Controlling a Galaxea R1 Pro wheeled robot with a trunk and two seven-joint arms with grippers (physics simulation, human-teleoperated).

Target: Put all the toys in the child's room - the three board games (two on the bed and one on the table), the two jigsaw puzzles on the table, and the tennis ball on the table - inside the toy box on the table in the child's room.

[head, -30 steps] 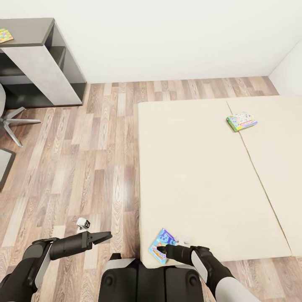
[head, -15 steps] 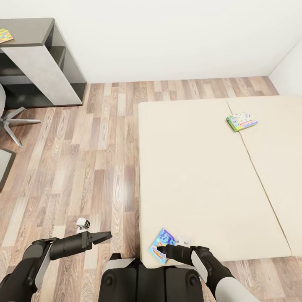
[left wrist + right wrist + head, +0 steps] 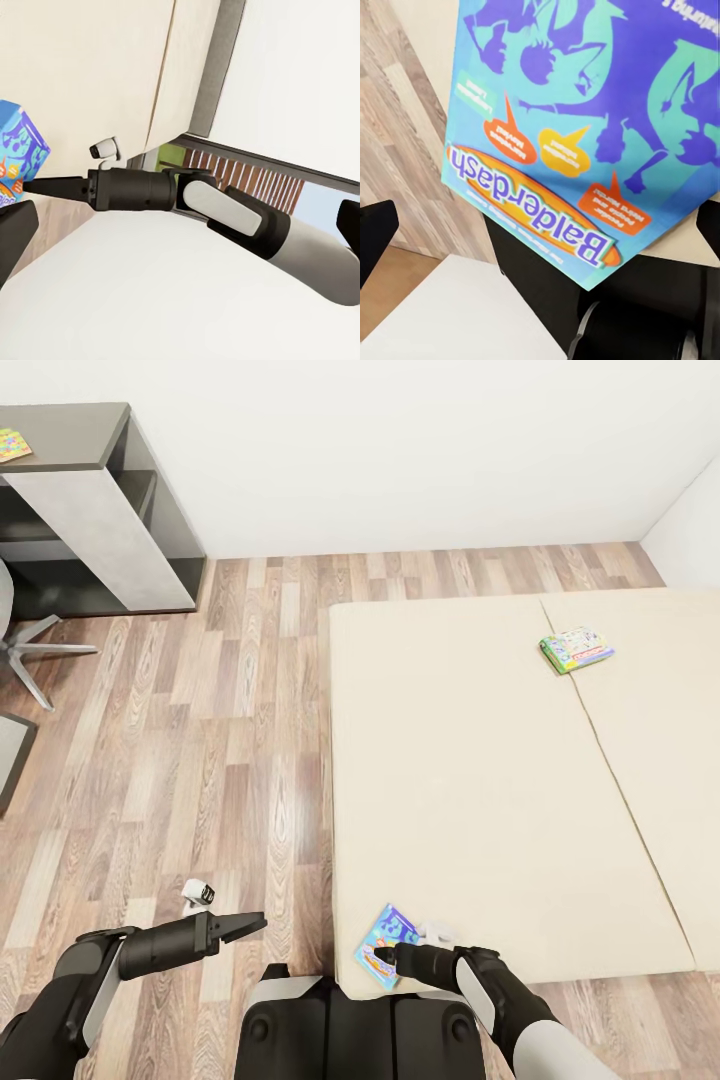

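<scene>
- At the near corner of the large beige-mattressed bed [image 3: 470, 780], my right gripper [image 3: 384, 958] sits at the edge of the flat light blue board game box [image 3: 384, 942], which lies on the mattress with one corner overhanging the wood-plank floor [image 3: 230, 740].
- Change: across the last second the head view is practically identical; my right arm has stayed at the box and the box has not lifted. I judge the grasp is being settled, not yet a carry.
- Right jaws: in the right wrist view the blue "Balderdash" cover [image 3: 585, 135] spreads between two dark fingertips [image 3: 373, 232] set wide apart at the picture's edges. Whether they press on the box I cannot tell.
- Left jaws: my left gripper [image 3: 245, 926] hangs over the floor beside the bed, its fingers wide open with nothing between them.
- Remaining toys: the green-edged board game box with a white colourful cover [image 3: 576, 650] lies far up the mattress, well apart from me; a thin multicoloured jigsaw square [image 3: 13, 444] rests on the dark grey desk [image 3: 90, 440] by the wall.
- Hard to make out: the contact point of my right fingertips is hidden by my own wrist.
</scene>
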